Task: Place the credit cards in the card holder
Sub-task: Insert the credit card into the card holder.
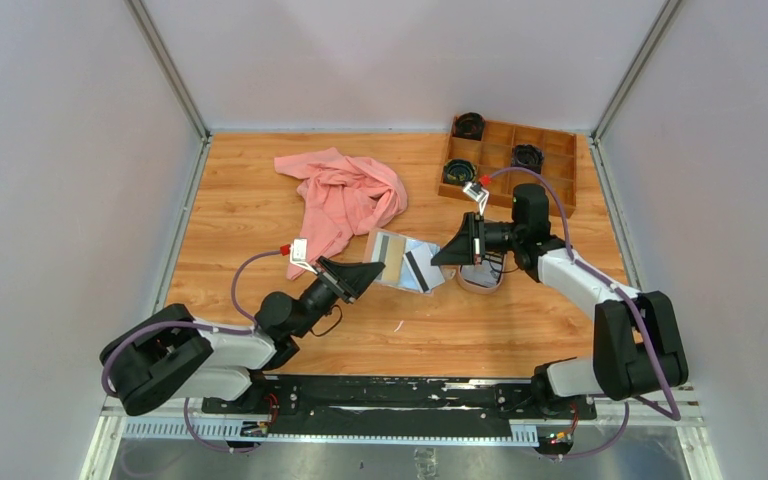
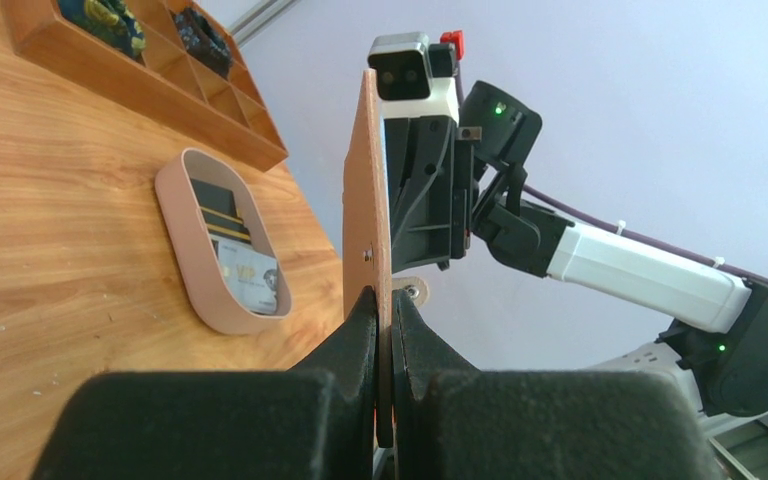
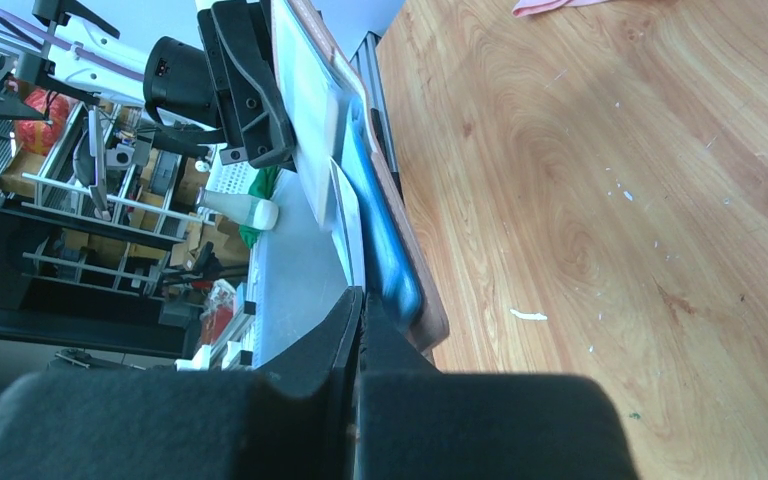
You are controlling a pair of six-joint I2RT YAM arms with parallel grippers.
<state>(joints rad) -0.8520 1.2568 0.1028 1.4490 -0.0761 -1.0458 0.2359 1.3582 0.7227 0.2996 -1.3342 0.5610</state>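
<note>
1. L tool [image 2: 385,310] is clamping narrow on the left edge of the card holder [image 2: 367,190], just beside the snap stud [image 2: 415,292]. The holder appears to be hanging off the bench [image 2: 60,250], folded open, with its long axis running L-to-R toward the R arm.

2. R tool [image 3: 360,310] is sitting fully closed at the holder's opposite end. It is pinching a thin pale sheet [image 3: 310,100] lying against the blue pocket [image 3: 385,230]. This is prob. a card going in, but card vs. pocket lip cannot be told.

3. The remaining credit cards [image 2: 250,285] are lying flat in the oval tray [image 2: 175,250], which is resting on the bench directly below the R tool and to the right of the holder.

4. Judgement: the R arm is nearer the tray, so it is doing pick and feed, and the L arm is acting as the fixture. Cards need to be entering along the holder's long axis, i.e. R-to-L into the pocket mouth.
</note>
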